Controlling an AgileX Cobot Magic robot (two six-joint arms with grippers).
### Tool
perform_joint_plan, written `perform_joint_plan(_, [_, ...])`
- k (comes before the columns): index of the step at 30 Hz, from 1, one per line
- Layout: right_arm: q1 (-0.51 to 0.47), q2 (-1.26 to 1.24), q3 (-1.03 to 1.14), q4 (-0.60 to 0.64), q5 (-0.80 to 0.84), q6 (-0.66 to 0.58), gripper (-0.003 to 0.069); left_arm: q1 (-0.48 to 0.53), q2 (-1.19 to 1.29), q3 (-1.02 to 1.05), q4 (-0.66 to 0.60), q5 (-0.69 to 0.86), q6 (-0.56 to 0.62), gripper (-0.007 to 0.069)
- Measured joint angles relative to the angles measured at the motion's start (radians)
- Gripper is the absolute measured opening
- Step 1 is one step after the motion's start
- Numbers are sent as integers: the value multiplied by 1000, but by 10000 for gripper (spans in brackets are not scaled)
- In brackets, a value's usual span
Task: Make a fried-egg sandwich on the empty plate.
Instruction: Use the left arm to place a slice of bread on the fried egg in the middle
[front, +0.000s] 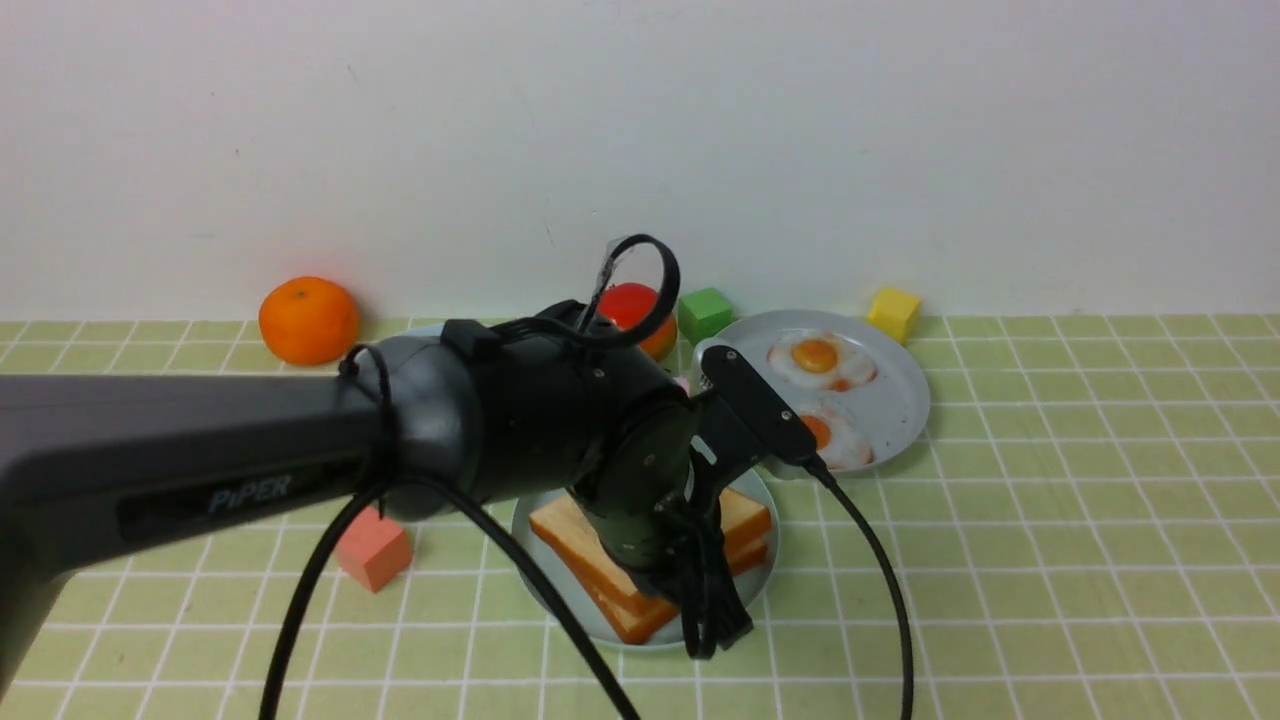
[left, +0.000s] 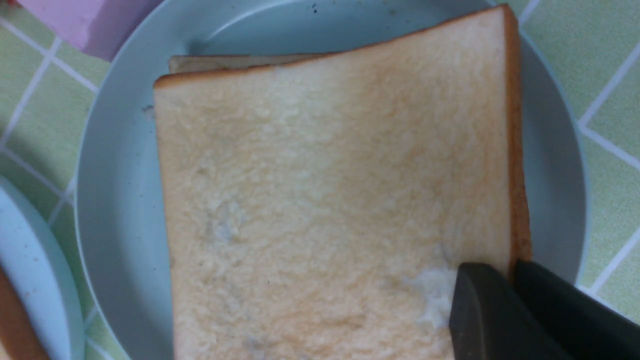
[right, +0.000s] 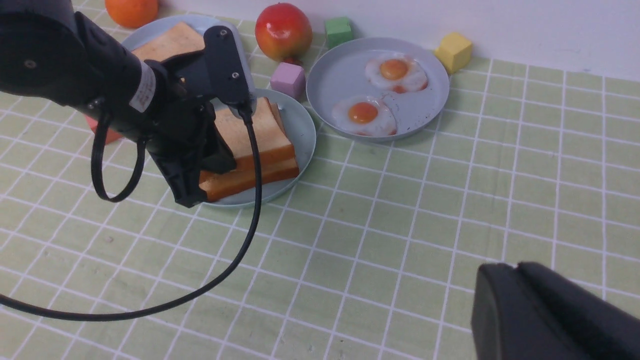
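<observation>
On the counter (front: 1100, 560), which is covered in a pale green gridded cloth, the round pale mint-green plastic plate (front: 766, 575) sits near the middle. It carries two thick square golden toast slices with brown crusts. The top slice (left: 325, 200) lies on the lower slice (right: 250, 181), slightly askew, its near side bent up.

The left pincer (left: 507, 270) reaches down to the near corner of this stack. It is narrow, its two dark fingers (left: 480, 310) almost together, and their tips meet the brown crust edge of the top slice. Whether they nip the crust cannot be told.

The right pincer (right: 510, 267) hangs above bare cloth, well apart from the plates. Its fingers are pressed together on nothing.

Behind and to the right, a round grey plate (front: 905, 400) holds two white fried eggs with orange yolks, the far egg (right: 395, 70) and the near egg (right: 363, 113).

Farther back on the left, a light-blue plate (right: 150, 29) holds another toast slice (right: 170, 44).

An orange (front: 308, 320), a red fruit (right: 283, 25), a green cube (front: 705, 313) and a yellow cube (front: 893, 313) stand by the wall. A lilac cube (right: 288, 80) sits just beside the mint plate, and a salmon cube (front: 375, 550) lies to its left.
</observation>
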Motion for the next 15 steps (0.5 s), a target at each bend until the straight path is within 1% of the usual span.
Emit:
perform_joint_plan(4, [0,0,0,1,1,0,56,0,0,0,0,0,0,137])
perform_joint_plan(5, [0,0,0,1,1,0,57,0,0,0,0,0,0,190])
perform_joint_plan(7, [0,0,0,1,1,0,59,0,1,0,0,0,0,251])
perform_joint_plan(11, [0,0,0,3,1,0,60,0,1,0,1,0,0,304])
perform_joint_plan(15, [0,0,0,3,1,0,62,0,-7,0,0,20,-2,314])
